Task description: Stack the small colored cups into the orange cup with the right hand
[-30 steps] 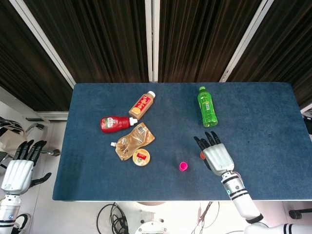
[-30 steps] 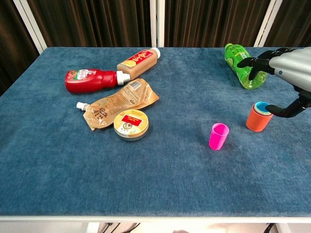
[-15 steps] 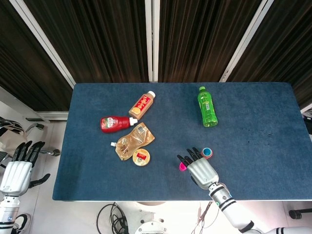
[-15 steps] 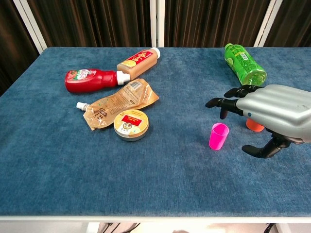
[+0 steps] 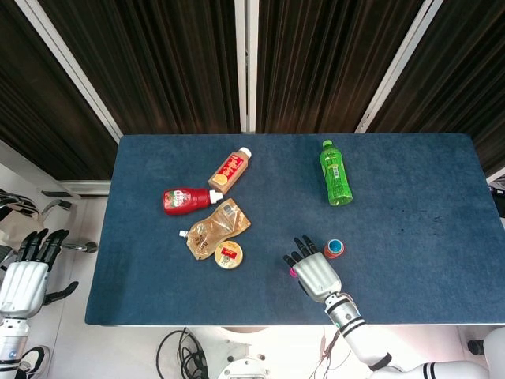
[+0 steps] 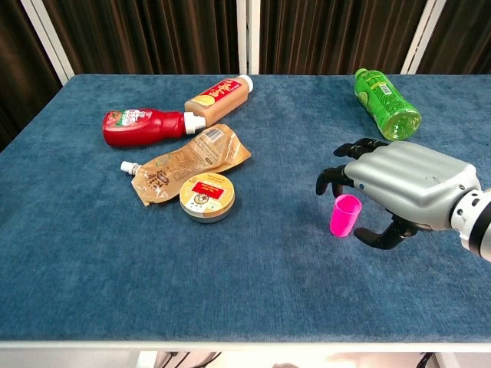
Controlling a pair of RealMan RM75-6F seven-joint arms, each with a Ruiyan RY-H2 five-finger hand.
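Note:
A small pink cup [image 6: 345,215] stands upright on the blue table; in the head view only a sliver of it [image 5: 293,272] shows beside my hand. My right hand [image 6: 399,188] [image 5: 313,270] hovers over and just right of it, fingers spread and curved, thumb low beside the cup, holding nothing. The orange cup [image 5: 334,249], with smaller cups nested inside, sits just right of the hand; in the chest view the hand hides it. My left hand [image 5: 28,272] hangs off the table's left side, fingers apart and empty.
A green bottle [image 6: 386,103] lies at the back right. At the left lie a ketchup bottle [image 6: 146,126], a brown sauce bottle [image 6: 219,93], a brown pouch [image 6: 188,163] and a round tin [image 6: 207,196]. The table's front edge [image 6: 245,343] is near.
My right hand has left the orange cup and swung left and toward the front edge, ending over the pink cup. The cups have not moved. My left hand barely shifted.

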